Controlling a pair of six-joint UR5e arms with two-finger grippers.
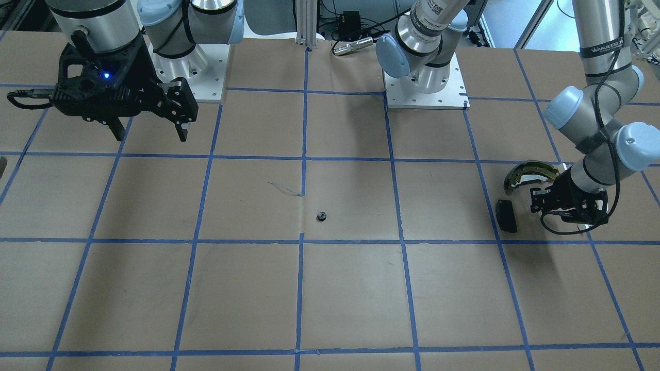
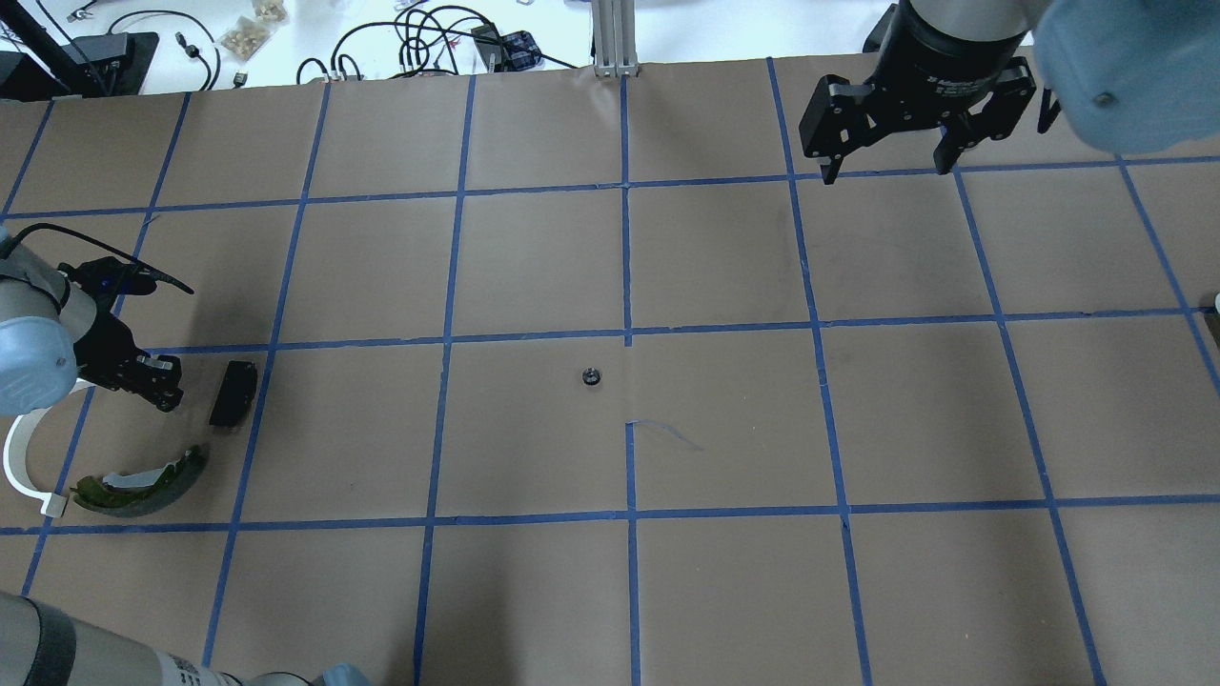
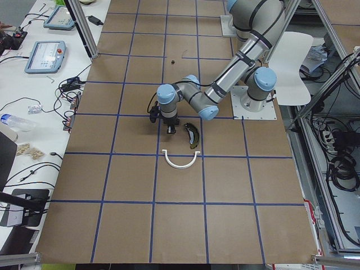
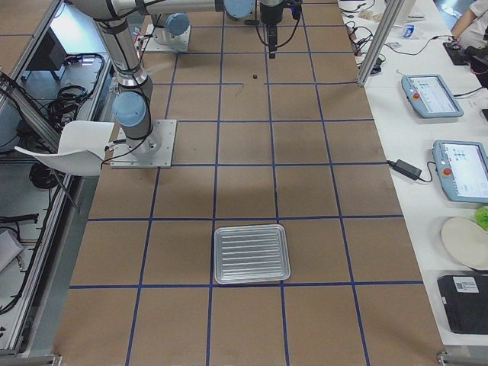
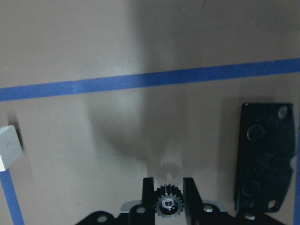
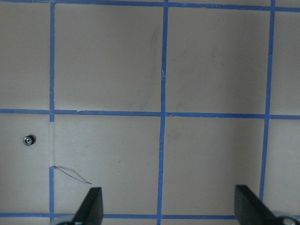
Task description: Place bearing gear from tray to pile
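Over brown taped table [image 1: 350,288], gripping small gear [image 5: 168,205] in left claw [image 5: 168,185], hovering at the pile [image 2: 143,481], just beside black pad [image 5: 265,159]; holding right claw [image 2: 886,171] wide, far away.

Small black gear [image 6: 29,139] on blue-taped tabletop [image 6: 108,61], right gripper's [image 6: 168,208] fingers [image 6: 92,206] spread wide

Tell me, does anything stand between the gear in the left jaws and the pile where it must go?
Nothing visible does. The left gripper holds the gear over bare table, with the pile's black pad just beside it.
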